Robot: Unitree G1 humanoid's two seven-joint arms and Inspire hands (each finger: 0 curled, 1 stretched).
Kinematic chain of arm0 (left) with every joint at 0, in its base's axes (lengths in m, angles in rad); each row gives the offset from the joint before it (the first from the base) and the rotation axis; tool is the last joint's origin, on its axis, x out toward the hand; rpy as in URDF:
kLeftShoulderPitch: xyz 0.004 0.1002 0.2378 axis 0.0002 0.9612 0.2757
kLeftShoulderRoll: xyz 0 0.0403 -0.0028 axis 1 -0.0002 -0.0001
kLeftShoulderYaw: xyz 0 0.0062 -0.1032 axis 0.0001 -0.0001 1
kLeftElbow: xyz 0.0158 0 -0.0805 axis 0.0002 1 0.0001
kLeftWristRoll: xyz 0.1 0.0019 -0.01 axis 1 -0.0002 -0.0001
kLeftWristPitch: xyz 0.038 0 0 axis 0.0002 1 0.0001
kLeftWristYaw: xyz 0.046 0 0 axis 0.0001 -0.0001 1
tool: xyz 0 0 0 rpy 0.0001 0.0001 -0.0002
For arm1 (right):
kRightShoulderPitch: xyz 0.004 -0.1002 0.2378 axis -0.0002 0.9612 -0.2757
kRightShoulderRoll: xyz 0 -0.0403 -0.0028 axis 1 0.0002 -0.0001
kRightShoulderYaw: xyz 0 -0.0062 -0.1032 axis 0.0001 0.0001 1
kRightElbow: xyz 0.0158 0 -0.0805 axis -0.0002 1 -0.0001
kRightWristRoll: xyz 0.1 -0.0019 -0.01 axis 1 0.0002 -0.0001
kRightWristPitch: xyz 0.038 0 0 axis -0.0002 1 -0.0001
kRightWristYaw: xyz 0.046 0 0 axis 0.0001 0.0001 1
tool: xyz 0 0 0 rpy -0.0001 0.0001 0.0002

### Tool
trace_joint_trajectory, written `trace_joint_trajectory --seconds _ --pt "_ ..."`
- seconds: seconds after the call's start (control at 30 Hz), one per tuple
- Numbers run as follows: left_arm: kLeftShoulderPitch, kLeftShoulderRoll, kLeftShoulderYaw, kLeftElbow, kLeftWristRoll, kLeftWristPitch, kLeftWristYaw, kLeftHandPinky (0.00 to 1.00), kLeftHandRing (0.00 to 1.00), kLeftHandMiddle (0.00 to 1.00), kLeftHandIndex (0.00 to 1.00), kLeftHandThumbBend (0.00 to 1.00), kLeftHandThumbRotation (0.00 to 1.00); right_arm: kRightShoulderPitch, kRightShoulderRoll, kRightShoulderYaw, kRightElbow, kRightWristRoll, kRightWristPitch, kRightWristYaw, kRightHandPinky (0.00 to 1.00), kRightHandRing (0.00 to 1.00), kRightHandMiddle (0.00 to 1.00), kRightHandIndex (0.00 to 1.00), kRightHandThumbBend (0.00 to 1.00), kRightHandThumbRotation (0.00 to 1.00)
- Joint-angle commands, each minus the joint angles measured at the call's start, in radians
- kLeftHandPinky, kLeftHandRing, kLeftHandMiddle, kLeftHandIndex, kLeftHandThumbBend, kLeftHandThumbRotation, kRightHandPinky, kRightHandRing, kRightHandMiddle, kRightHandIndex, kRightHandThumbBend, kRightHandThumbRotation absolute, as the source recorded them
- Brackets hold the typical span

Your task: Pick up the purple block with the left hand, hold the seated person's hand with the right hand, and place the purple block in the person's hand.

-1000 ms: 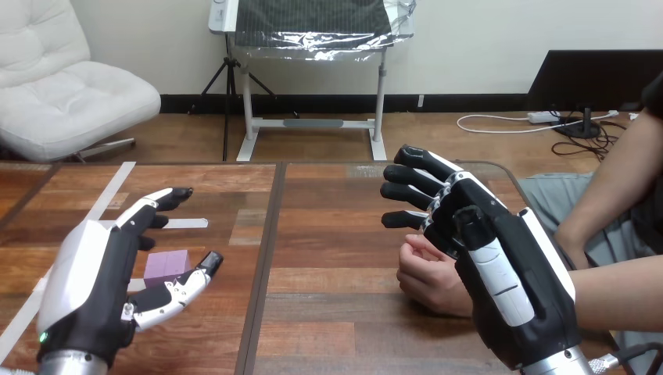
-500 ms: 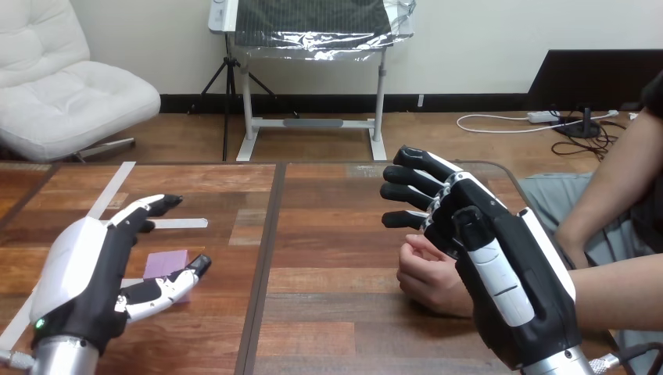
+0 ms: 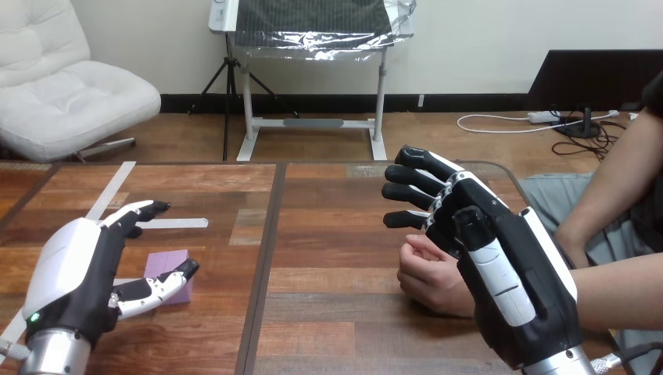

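The left hand's fingers (image 3: 145, 209) stretch forward, straight and spread, released and grasping nothing. They reach out past the far edge of the flat rectangular purple block (image 3: 166, 262). The thumb (image 3: 160, 284) slants across the near part of the purple block, tip by its right edge; whether it touches cannot be told. The left hand (image 3: 72, 269) sits left of the block and nearer the robot, on a silver forearm. The block lies flat on the brown wooden surface (image 3: 336, 234), with a strip of white tape (image 3: 178, 223) just beyond it.

Well to the right of the block, the right hand's fingers (image 3: 414, 173) point back toward it, nearly straight and released, closing on nothing. Below them, the person's hand (image 3: 431, 280) rests on the surface, loosely curled. The right hand (image 3: 504, 273) stands over the far side of it from the block, covering the wrist; contact between the two cannot be told.
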Motion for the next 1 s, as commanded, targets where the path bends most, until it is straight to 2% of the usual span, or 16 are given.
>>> trace_joint_trajectory --seconds 0.0,0.43,0.97 --pt "-0.093 0.040 -0.014 0.044 0.019 -0.008 0.028 0.75 0.78 0.82 0.80 0.66 0.31 -0.052 -0.003 -0.011 -0.029 -0.001 -0.026 0.001 0.70 0.80 0.81 0.82 0.73 0.77" --pt "-0.154 0.075 -0.045 0.123 0.049 0.023 0.008 0.80 0.80 0.84 0.81 0.65 0.32 -0.053 -0.002 -0.011 -0.028 0.008 -0.027 0.008 0.70 0.81 0.82 0.82 0.71 0.77" --pt "-0.236 0.117 -0.106 0.229 0.079 0.051 -0.004 0.83 0.84 0.86 0.82 0.66 0.35 -0.052 0.000 -0.011 -0.029 -0.001 -0.030 0.004 0.70 0.81 0.82 0.82 0.73 0.77"
